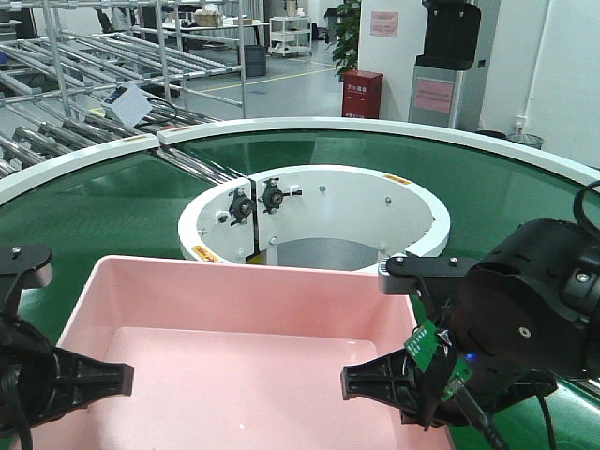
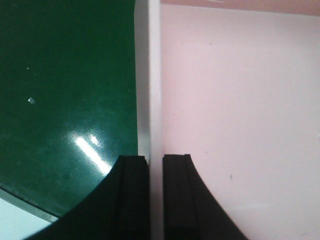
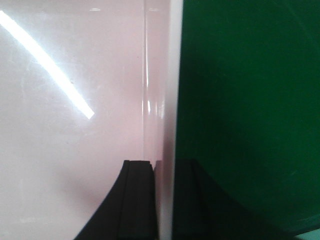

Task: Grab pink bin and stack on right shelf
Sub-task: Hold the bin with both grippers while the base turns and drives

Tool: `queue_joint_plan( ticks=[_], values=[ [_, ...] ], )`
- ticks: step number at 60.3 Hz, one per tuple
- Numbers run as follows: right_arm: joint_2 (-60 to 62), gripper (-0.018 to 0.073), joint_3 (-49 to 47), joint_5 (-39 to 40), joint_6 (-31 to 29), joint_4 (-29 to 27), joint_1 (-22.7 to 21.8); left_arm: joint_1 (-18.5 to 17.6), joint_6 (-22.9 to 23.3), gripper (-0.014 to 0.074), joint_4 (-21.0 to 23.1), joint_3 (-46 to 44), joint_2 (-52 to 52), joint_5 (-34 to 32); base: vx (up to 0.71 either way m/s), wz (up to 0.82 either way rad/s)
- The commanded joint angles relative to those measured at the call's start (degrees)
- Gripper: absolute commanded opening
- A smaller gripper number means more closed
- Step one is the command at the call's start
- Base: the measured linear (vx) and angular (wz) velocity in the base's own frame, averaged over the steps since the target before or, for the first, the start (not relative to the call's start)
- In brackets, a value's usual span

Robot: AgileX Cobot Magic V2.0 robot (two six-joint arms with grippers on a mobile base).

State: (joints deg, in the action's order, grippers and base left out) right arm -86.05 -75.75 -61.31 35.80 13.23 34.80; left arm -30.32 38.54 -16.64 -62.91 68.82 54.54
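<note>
**Both jaws pinched on the bin walls, bin held up**

Front view: the pink bin (image 1: 244,295) is held up above the green belt (image 1: 525,202) just before me. My left gripper (image 1: 80,382) is at its left wall and my right gripper (image 1: 405,386) at its right. The right shelf is not in view.

Left wrist: my jaws are narrow, clamping the thin wall.

Right wrist: the same pinch, mirrored.

Only the wrist views prove contact, and only the front view shows both sides at once. I judge both arms should move together and level, or the wall may slip.
</note>
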Motion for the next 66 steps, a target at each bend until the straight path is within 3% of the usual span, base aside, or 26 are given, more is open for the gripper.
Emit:
queue_joint_plan(
  ticks=[1,44,66],
  values=[
    [1.8,0.0046,-1.2,0.0,-0.4,5.3,-0.4,-0.4,0.7,0.0109,-1.5,-2.1,-2.4,-4.9,0.0,0.0],
    [1.8,0.0046,-1.2,0.0,-0.4,5.3,-0.4,-0.4,0.7,0.0109,-1.5,-2.1,-2.4,-4.9,0.0,-0.01],
    [1.8,0.0046,-1.2,0.0,-0.4,5.3,-0.4,-0.4,0.7,0.0109,-1.5,-2.1,-2.4,-4.9,-0.05,-0.39]
  ],
)
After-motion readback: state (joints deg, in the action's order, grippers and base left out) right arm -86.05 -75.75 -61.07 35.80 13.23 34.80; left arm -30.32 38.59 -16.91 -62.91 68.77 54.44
